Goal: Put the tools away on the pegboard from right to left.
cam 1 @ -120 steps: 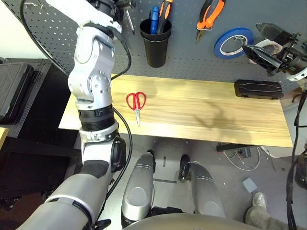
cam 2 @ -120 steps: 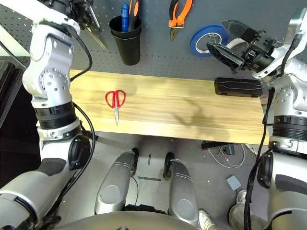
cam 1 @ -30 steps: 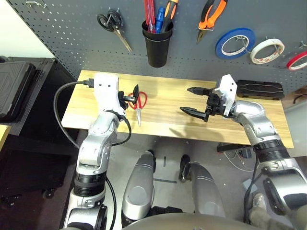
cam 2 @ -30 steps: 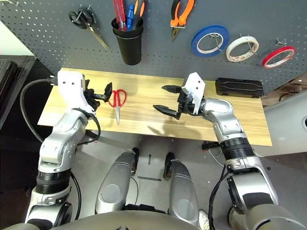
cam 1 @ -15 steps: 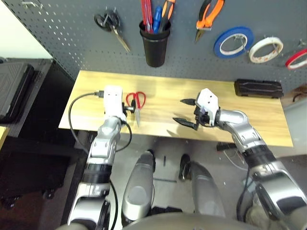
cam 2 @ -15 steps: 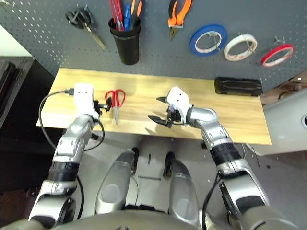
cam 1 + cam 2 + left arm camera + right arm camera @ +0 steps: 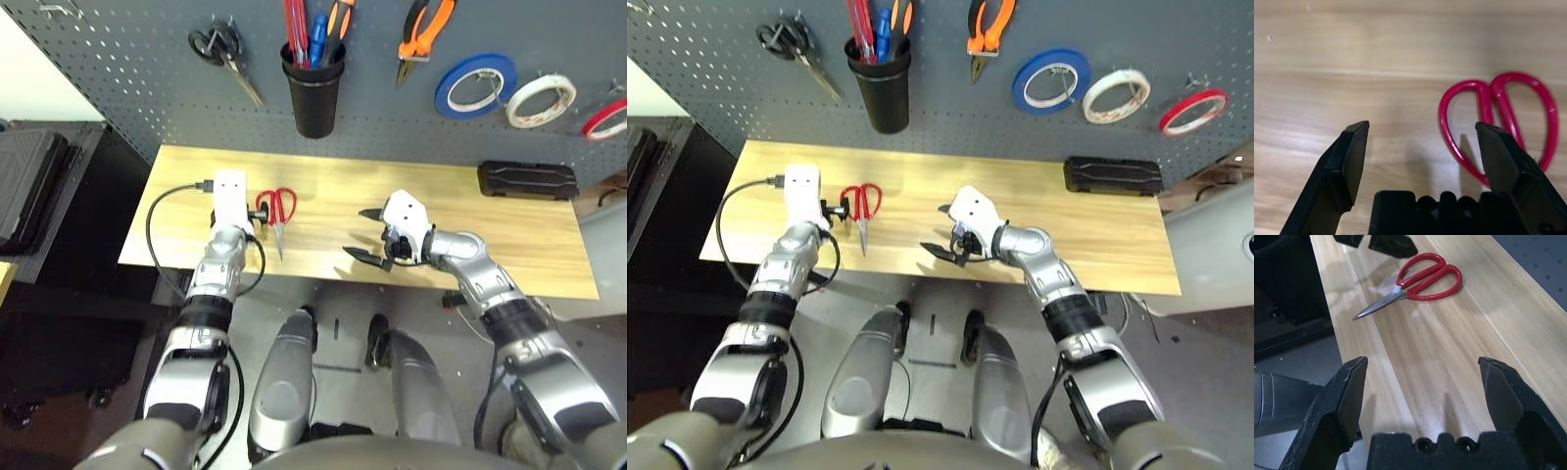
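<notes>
The red-handled scissors lie flat on the wooden table, blades toward the front edge. My left gripper stands open just left of their handles; in the left wrist view one finger overlaps a handle ring of the scissors. My right gripper hangs open and empty over the table's middle, well right of the scissors. On the pegboard hang the cream tape roll and the orange-handled pliers. A red screwdriver stands in the black cup.
Black-handled scissors, a blue tape roll and a red tape roll also hang on the board. A black case lies at the table's back right. A dark cabinet stands left of the table.
My right gripper has drawn left and back toward the table's front edge, still open. The left arm has lowered and its gripper has opened by the scissors' handles. The scissors have not moved.
</notes>
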### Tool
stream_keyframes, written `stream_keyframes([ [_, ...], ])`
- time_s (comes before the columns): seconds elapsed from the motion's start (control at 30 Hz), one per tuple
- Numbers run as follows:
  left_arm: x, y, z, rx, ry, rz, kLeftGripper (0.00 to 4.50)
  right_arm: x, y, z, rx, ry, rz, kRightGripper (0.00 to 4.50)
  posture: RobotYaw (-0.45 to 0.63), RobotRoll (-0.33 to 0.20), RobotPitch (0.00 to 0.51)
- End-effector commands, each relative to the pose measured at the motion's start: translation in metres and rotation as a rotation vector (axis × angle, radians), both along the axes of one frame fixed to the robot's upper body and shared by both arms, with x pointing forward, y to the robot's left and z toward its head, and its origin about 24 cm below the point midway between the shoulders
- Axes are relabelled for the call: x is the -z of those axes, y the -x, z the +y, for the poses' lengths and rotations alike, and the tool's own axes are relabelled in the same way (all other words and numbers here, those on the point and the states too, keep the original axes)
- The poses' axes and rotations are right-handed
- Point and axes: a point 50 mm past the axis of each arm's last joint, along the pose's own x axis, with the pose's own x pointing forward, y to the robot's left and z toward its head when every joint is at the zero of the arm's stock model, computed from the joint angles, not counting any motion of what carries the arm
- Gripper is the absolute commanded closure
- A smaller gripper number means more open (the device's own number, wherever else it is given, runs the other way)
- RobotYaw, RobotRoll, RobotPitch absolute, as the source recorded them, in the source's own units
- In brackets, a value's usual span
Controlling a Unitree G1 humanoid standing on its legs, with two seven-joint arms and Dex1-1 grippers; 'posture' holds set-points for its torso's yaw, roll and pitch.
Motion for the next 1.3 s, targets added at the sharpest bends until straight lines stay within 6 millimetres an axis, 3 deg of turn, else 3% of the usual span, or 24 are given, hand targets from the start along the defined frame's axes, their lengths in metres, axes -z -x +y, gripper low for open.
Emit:
stream_keyframes([
  [0.03,0.019,0.003,0.0,-0.034,0.013,0.079,0.05,0.006,0.004,0.003,-0.006,0.012,0.024,0.0,0.26,0.0,0.319],
  [0.4,0.042,0.005,-0.005,-0.042,0.045,0.189,0.05,0.002,0.004,0.001,-0.026,0.02,0.012,0.0,0.25,0.0,0.312],
  [0.43,0.043,0.006,-0.005,-0.04,0.046,0.193,0.21,0.002,0.004,0.001,-0.027,0.022,0.011,0.0,0.25,0.0,0.312],
  [0.5,0.045,0.007,-0.006,-0.04,0.049,0.204,0.68,0.002,0.003,0.0,-0.028,0.025,0.01,0.0,0.25,0.0,0.31],
  [0.83,0.047,0.008,-0.006,-0.061,0.099,0.182,4.48,0.002,0.003,0.0,-0.042,0.038,0.0,0.0,0.26,0.0,0.303],
  [1.1,0.035,0.001,-0.008,-0.084,0.149,0.107,4.48,0.0,0.0,0.001,-0.048,0.033,-0.019,0.0,0.27,0.0,0.298],
  [1.3,0.006,-0.004,-0.006,-0.109,0.269,-0.093,4.48,-0.008,-0.003,0.0,-0.045,-0.026,-0.062,0.0,0.28,0.0,0.29],
])
